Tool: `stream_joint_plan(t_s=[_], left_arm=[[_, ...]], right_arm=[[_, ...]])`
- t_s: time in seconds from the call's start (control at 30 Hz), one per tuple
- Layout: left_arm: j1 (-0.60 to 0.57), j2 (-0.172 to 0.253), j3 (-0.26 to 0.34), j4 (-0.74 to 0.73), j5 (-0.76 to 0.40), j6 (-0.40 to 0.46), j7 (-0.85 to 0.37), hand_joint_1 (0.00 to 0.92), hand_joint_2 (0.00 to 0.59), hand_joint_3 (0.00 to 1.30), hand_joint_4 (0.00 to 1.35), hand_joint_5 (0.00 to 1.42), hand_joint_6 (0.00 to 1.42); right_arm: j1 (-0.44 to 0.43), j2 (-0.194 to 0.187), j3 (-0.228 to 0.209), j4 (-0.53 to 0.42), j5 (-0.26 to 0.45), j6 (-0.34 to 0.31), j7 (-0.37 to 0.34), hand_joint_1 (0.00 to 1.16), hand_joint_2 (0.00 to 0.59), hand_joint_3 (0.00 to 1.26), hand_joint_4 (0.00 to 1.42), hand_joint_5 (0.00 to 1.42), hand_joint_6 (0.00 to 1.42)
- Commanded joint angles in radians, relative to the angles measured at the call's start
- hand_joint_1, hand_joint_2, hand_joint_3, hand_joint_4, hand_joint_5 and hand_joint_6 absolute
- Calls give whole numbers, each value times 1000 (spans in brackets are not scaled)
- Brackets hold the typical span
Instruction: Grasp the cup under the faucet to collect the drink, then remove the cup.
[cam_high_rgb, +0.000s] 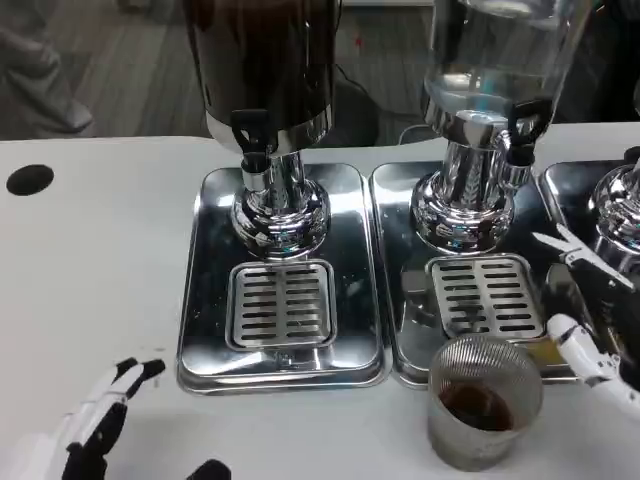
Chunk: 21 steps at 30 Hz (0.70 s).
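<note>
Right hand (585, 345) open, just beside cup (484, 402) w/ drink.

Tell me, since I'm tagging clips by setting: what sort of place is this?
Probably an office drinks station: three dispensers on drip trays on a white table, a cup holding dark drink, grey carpet behind.

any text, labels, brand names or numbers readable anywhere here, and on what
No readable text in the head view.
Dark dispenser: no label or marking to be seen.
Clear dispenser: no label to be seen.
Drip trays: bare metal, nothing printed.
Ribbed cup with dark drink: no print or logo.
Left hand and right hand: no markings legible.
</note>
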Motion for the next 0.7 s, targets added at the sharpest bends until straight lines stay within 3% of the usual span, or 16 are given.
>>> stream_joint_plan(t_s=[0.03,0.17,0.27,0.47,0.7], left_arm=[[-16,12,20,-12,-1,-14,-1,0,123,166,77,103,349],[-40,8,36,-14,41,5,6,0,120,138,35,80,308],[-52,-7,54,-16,92,31,27,0,114,118,13,64,299],[-81,-11,71,14,115,67,39,0,110,102,0,49,283],[-104,-6,68,24,152,68,66,0,102,68,0,42,273]], right_arm=[[-15,-28,-27,-38,-122,10,-55,344,586,193,4,1,0],[-21,-50,-44,-21,-302,44,-150,331,586,155,0,0,0],[-10,-49,-57,-9,-373,79,-218,330,586,146,0,0,0],[32,-38,-80,-11,-406,171,-288,328,586,139,0,0,0],[78,-52,-85,7,-420,202,-349,323,586,137,0,0,0]])
